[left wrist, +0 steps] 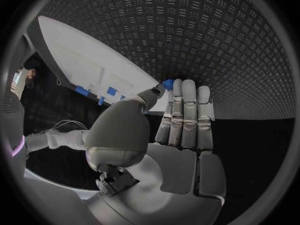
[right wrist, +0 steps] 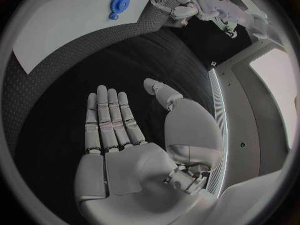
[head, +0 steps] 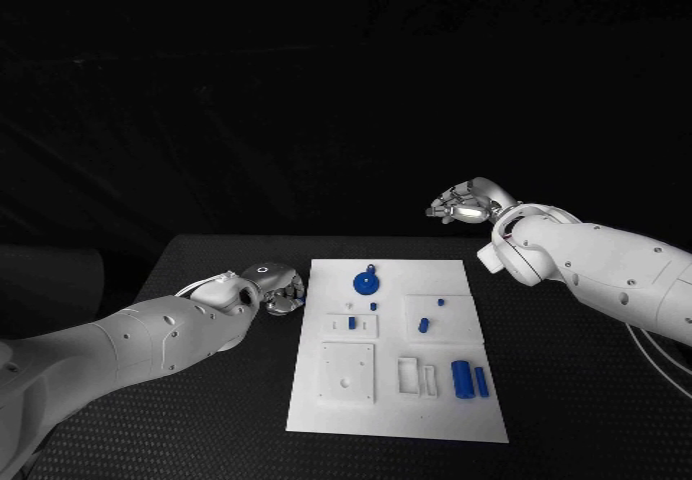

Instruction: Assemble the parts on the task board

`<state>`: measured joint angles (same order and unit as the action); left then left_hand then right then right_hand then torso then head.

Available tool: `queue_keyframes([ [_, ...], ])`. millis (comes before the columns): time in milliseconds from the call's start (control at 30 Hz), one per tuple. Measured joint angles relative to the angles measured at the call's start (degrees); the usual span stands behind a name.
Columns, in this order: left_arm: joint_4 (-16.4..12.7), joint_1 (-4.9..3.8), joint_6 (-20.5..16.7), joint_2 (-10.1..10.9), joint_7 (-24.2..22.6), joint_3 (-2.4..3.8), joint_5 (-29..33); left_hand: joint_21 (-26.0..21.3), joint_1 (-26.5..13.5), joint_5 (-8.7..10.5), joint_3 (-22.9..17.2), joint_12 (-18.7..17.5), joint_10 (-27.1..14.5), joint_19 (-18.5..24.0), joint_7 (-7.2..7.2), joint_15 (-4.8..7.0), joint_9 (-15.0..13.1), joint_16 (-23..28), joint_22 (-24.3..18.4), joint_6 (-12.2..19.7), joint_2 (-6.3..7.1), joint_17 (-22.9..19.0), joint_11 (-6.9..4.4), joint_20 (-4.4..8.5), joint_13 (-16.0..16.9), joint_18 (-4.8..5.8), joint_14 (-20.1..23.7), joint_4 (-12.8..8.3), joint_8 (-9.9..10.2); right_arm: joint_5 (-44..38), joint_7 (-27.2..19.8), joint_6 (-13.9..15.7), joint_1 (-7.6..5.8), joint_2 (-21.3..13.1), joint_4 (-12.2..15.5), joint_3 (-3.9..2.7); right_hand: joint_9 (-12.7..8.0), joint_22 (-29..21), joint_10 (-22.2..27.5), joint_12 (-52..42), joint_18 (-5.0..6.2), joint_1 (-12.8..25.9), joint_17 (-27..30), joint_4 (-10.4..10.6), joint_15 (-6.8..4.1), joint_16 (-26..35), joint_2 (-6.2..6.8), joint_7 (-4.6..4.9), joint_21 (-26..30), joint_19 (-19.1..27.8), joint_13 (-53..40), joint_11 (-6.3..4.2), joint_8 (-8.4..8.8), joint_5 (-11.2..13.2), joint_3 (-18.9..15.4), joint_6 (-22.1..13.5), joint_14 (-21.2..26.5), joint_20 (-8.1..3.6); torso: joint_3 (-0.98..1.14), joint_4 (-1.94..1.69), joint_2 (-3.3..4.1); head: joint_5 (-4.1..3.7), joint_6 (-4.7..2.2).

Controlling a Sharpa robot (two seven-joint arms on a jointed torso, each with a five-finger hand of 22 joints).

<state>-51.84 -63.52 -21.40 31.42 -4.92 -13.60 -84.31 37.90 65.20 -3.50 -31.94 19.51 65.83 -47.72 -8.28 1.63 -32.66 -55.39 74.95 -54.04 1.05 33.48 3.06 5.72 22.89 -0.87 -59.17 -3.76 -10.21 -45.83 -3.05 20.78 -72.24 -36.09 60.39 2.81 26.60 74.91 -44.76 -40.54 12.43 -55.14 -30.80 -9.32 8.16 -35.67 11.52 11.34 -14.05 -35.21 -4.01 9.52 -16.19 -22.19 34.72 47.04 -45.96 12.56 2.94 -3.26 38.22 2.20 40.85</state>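
Observation:
The white task board (head: 447,420) lies in the middle of the black table. On it are a blue gear-like part (head: 366,283) near the far end, small blue parts (head: 424,325) mid-board and two blue cylinders (head: 463,379) on the right. My left hand (head: 277,293) rests at the board's far left edge; its fingers (left wrist: 187,110) are straight and together with nothing in the palm. A blue bit (left wrist: 168,83) shows just past the thumb tip. My right hand (head: 464,205) is raised beyond the board's far right corner, its palm (right wrist: 125,155) flat and bare.
White raised blocks and recesses (head: 348,371) sit on the board's near half. Bare black table (head: 577,400) runs along both sides of the board. The right forearm (head: 606,270) reaches over the table's right side.

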Motion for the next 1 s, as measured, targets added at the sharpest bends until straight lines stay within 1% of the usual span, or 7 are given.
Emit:
queue_keyframes([
  [400,1.7,0.0,-0.1,-0.1,-0.2,0.0,0.0,0.0,0.2,0.02,-0.2,0.0,0.2,0.0,-0.12,0.0,0.0,-0.1,0.0,-0.1,-1.22,0.2,0.19,0.0,0.0,0.0,0.0,-0.2,-0.3,0.0,0.0,-0.1,0.0,0.0,0.0,0.0,0.0,0.0,0.0,0.0,0.0,0.0,0.0,0.0,0.0,0.0,0.0,0.0,0.1,0.0,0.0,0.0,0.0,-0.2,0.0,0.0,0.0,0.0,0.01,0.01,-0.01,-0.05,-0.24],
  [567,1.8,0.0,0.1,0.0,-0.5,0.01,0.1,0.0,0.5,0.02,-0.4,0.0,0.2,0.0,-0.12,0.0,0.3,-0.1,0.0,-0.1,-0.98,0.3,0.2,0.0,0.0,0.01,0.0,-0.6,-0.3,0.0,0.0,-0.1,0.0,0.0,0.0,0.0,0.0,0.0,0.0,0.0,0.0,0.0,0.0,0.0,0.0,0.0,0.0,0.0,0.1,0.0,0.0,0.0,0.0,-0.2,0.0,0.0,0.0,0.0,0.0,0.0,-0.01,-0.05,-0.27],
  [633,1.7,0.0,0.1,0.0,-0.7,0.01,0.3,0.0,1.7,0.02,0.0,-0.4,0.2,0.0,-0.41,0.0,0.5,-0.1,0.0,0.2,0.66,0.4,0.2,0.0,-0.1,0.01,0.0,-1.9,-0.1,0.0,0.0,-0.2,0.0,0.0,0.0,0.0,0.0,0.0,0.0,0.0,0.0,0.0,0.0,0.0,0.0,0.0,0.0,0.0,0.1,0.0,0.0,0.0,0.0,-0.2,0.0,0.0,0.0,0.0,-0.01,0.0,0.0,-0.02,-0.28],
  [800,1.8,0.1,0.3,0.4,-0.9,-0.1,0.7,0.0,2.1,0.0,0.6,-1.2,-0.4,0.0,0.14,0.0,1.1,-0.1,0.0,1.5,8.22,0.5,0.3,0.0,-0.3,0.0,0.0,-3.2,0.3,0.0,0.0,-0.2,0.0,0.0,0.0,0.0,0.0,0.0,0.0,0.0,0.0,0.0,0.0,0.0,0.0,0.0,0.01,0.0,0.1,0.0,0.0,0.0,0.0,-0.2,0.0,0.0,0.0,0.0,-0.01,-0.02,0.02,-0.02,-0.3],
  [833,1.9,0.15,0.4,0.4,-0.9,-0.12,0.7,0.0,2.1,0.0,0.6,-1.3,-0.4,0.0,0.33,0.0,1.2,-0.1,0.0,1.8,9.24,0.5,0.22,0.0,-0.4,0.0,0.0,-3.2,0.5,0.0,0.0,-0.2,0.0,0.0,0.0,0.0,0.0,0.0,0.0,0.0,0.0,0.0,0.0,0.0,0.0,0.0,0.01,0.0,0.1,0.0,0.0,0.0,0.0,-0.2,0.0,0.0,0.0,0.0,-0.02,-0.02,0.02,-0.02,-0.3],
  [933,2.0,0.17,0.5,0.5,-0.9,-0.12,0.9,0.0,2.4,0.0,0.6,-1.3,-0.4,0.0,0.41,0.0,1.3,-0.1,0.0,1.9,10.56,0.5,0.22,0.0,-0.4,0.01,0.0,-3.2,0.5,0.0,0.0,-0.2,0.0,0.0,0.0,0.0,0.0,0.0,0.0,0.2,0.0,0.0,0.0,0.0,0.0,0.0,0.01,0.0,0.1,0.0,0.0,0.0,0.0,-0.2,0.0,0.0,0.0,0.0,-0.01,-0.02,0.02,-0.01,-0.3],
  [1000,2.1,0.17,0.5,0.5,-0.9,-0.11,1.0,0.0,2.5,0.0,0.6,-1.3,-0.4,0.0,0.42,0.0,1.3,-0.1,0.0,1.9,10.72,0.5,0.22,0.0,-0.4,0.0,0.0,-3.2,0.5,0.0,0.0,-0.2,0.0,0.0,0.0,0.0,0.0,0.0,0.0,0.2,0.0,0.0,0.0,0.0,0.0,0.0,0.01,0.0,0.1,0.0,0.0,0.0,0.0,-0.2,0.0,0.0,0.0,0.0,-0.01,-0.02,0.02,-0.01,-0.31],
])
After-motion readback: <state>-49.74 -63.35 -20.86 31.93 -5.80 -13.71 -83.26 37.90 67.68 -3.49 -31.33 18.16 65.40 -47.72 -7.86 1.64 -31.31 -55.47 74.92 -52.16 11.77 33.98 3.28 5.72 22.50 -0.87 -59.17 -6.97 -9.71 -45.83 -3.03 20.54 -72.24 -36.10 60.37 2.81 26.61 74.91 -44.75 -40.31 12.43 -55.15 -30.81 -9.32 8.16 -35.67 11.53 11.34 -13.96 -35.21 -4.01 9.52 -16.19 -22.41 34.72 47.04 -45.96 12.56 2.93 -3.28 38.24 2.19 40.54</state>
